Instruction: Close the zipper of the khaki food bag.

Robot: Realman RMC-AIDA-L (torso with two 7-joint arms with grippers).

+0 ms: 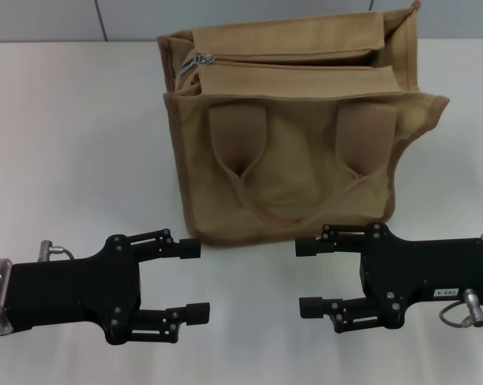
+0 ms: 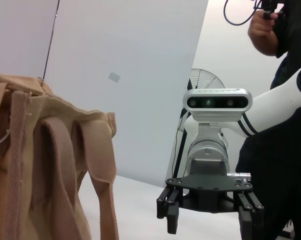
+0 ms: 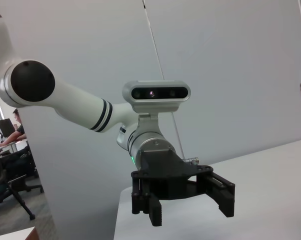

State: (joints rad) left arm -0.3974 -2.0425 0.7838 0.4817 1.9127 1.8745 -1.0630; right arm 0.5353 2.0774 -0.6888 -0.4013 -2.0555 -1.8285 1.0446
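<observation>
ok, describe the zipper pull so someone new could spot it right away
Start at the khaki food bag standing on the white table, beyond the open left pincer and open right pincer. Follow the zipper along the bag's top to its end on the robot's left. There sits the pull tab, the only silver metal among tan fabric.

Both arms reach in low at the near side, left pincer (image 1: pixel 195 281) and right pincer (image 1: pixel 310 277) agape, facing each other.
</observation>
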